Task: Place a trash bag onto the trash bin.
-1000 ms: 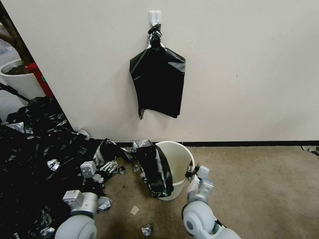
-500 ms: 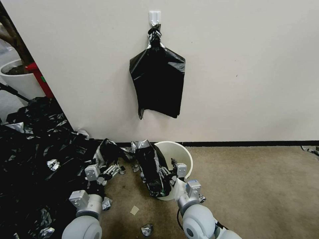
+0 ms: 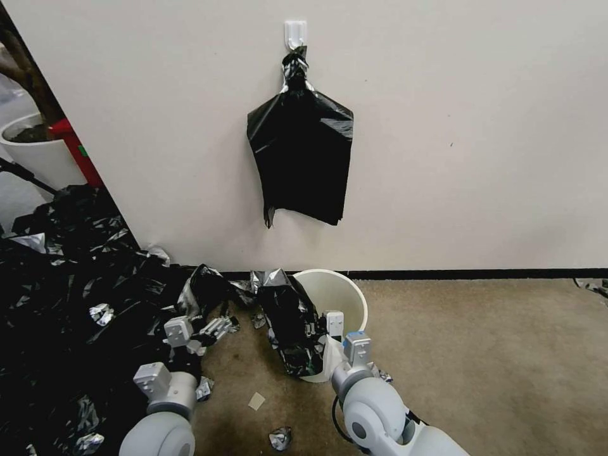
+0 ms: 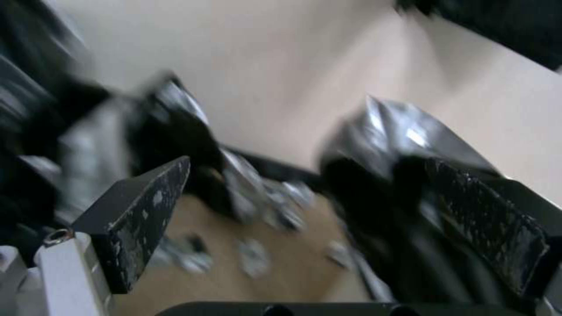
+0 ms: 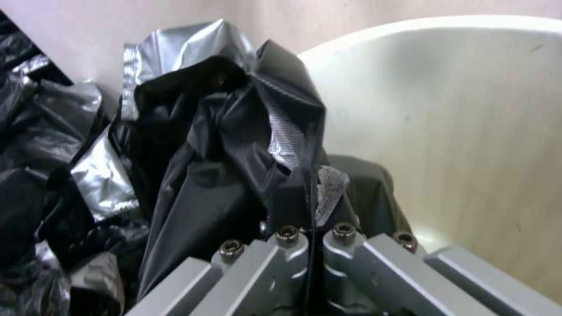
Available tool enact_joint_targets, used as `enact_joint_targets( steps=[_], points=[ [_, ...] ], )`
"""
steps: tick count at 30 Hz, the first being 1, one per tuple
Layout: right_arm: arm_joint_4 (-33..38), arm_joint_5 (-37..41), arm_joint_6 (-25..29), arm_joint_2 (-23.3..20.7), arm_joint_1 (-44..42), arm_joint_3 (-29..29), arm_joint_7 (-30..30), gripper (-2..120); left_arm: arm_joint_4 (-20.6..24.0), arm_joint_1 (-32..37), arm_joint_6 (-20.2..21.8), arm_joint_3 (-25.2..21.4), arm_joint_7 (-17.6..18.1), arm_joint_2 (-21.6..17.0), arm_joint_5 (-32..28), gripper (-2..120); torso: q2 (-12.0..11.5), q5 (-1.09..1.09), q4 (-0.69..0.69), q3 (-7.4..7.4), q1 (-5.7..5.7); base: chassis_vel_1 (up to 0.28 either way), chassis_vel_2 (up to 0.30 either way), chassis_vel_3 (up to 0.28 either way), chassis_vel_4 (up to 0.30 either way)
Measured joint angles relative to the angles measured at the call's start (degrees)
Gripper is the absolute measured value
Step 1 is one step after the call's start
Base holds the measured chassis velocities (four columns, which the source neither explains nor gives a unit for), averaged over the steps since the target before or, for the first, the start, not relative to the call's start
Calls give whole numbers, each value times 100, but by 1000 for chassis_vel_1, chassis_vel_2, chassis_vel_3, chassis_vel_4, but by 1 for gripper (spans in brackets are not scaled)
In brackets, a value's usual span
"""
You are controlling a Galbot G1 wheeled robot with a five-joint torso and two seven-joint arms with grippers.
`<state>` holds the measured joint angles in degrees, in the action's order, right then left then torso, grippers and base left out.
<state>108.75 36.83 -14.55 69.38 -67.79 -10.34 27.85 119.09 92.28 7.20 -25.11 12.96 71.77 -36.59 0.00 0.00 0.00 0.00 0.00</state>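
The cream trash bin (image 3: 342,297) stands on the carpet by the wall, tipped toward me. The black trash bag (image 3: 290,320) hangs crumpled over its left rim and down the outer wall. My right gripper (image 3: 318,330) is at the bin's front-left rim, shut on a fold of the trash bag (image 5: 222,149); in the right wrist view the right gripper (image 5: 313,206) has its jaws pressed together on the plastic, with the trash bin's (image 5: 445,109) inner wall beside it. My left gripper (image 3: 218,327) hovers open to the left of the bin; the left gripper (image 4: 316,210) holds nothing, its fingers (image 4: 140,219) wide apart.
A flat black bundle (image 3: 301,158) hangs from a wall hook above the bin. A big heap of black plastic (image 3: 69,285) covers the floor on the left, with a white planter (image 3: 38,155) behind. Small scraps (image 3: 280,437) lie on the carpet; bare carpet (image 3: 494,354) stretches right.
My right gripper has moved from the bin's right rim leftward across its front to the bag. The left gripper has drifted slightly to the right.
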Motion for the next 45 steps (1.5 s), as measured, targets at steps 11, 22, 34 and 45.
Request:
enact_joint_targets(
  steps=[11,22,34,45],
  points=[
    [-102,-732,377,169,-161,89,-20,0,-412,-669,1007,468,-43,411,-1016,100,0,1,0,0,0,0,0,0,0],
    [-279,-1779,665,324,-304,196,-136,0,-944,-1212,1229,925,134,708,-903,92,0,0,0,0,0,0,0,0,0],
    [-319,-2042,873,297,-377,240,-228,0,-1182,-1619,2171,1018,675,745,-967,47,0,1,0,0,0,0,0,0,0],
    [-439,-2296,1014,302,-292,356,-264,0,-1246,-1676,2386,1022,737,573,-950,11,0,2,1,-1,0,0,0,0,0]
  ],
)
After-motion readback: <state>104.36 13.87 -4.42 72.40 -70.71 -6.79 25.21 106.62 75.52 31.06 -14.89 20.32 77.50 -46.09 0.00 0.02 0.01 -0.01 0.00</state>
